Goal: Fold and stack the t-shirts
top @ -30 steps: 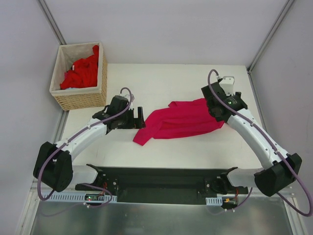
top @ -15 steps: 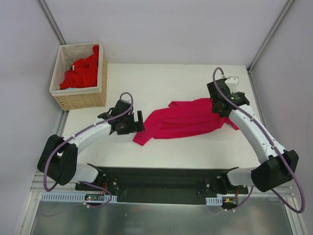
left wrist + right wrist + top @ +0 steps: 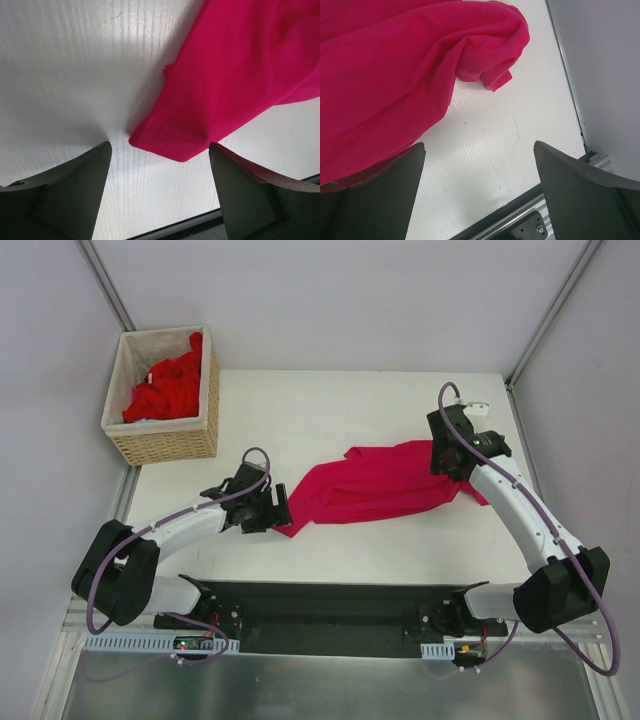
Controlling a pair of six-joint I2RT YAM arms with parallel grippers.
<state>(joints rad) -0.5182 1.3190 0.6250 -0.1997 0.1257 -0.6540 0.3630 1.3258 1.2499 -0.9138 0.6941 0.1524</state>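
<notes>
Across the middle of the table (image 3: 330, 410) lies one magenta t-shirt (image 3: 375, 485), rumpled and partly doubled over, running from a pointed corner toward the near-left to a bunched end toward the right edge. It is the only shirt on the surface.

The brighter red t-shirts (image 3: 165, 390) are heaped in the one wicker basket (image 3: 165, 445) at the far-left corner. They are tangled together, so I cannot count them.

My left gripper (image 3: 159, 165) is down at the magenta shirt's near-left corner. Its jaws stand apart, and in the left wrist view the hemmed corner of the cloth lies on the table between the two fingers (image 3: 75, 190), clamped by neither. Bare table shows to the left of that corner.

My right gripper (image 3: 480, 150) is over the shirt's right end, close to the table's right edge, jaws likewise apart and holding nothing. In the right wrist view the cloth spreads across the left side and reaches one finger (image 3: 375, 195), with a small folded flap sticking out onto bare table ahead of the jaws. From above, my right wrist hides part of that end of the shirt.

One black base rail (image 3: 330, 605) runs along the near edge between my two arms. Grey walls close in the far side and the right.
</notes>
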